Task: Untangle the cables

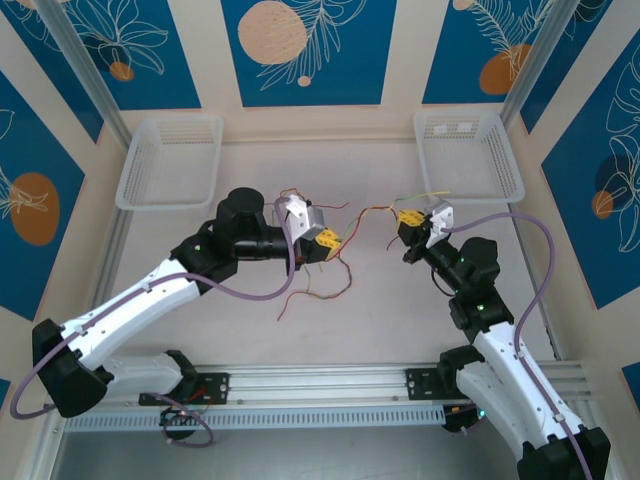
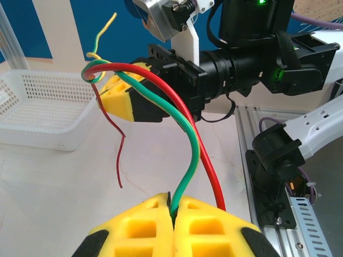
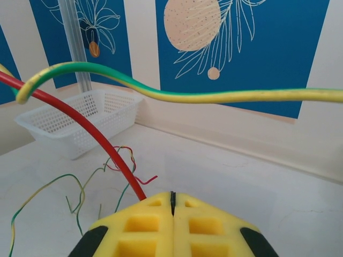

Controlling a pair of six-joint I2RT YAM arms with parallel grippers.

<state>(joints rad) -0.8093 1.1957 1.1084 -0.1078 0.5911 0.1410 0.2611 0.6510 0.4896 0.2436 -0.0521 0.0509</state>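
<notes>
holding cables (image 1: 366, 211) aloft, left gripper (image 1: 326, 240) clamped on them, right gripper (image 1: 408, 218) likewise

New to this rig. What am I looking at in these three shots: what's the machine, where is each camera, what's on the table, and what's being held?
These are two robot arms bolted to the near edge of a table. Each ends in a two-finger gripper with yellow pads.

The overhead view looks down from behind the arms and shows the left gripper and the right gripper. The other two pictures come from wrist cameras, so each shows its own yellow fingers at the bottom.

At the back of the table are a left basket and a right basket, both white. Thin coloured cables are strung between the grippers, and more trail loose below.

The left gripper is shut on a green cable, with a red cable running beside it. The right gripper is shut too. The strands meet at its tips, so it appears to hold them.
</notes>
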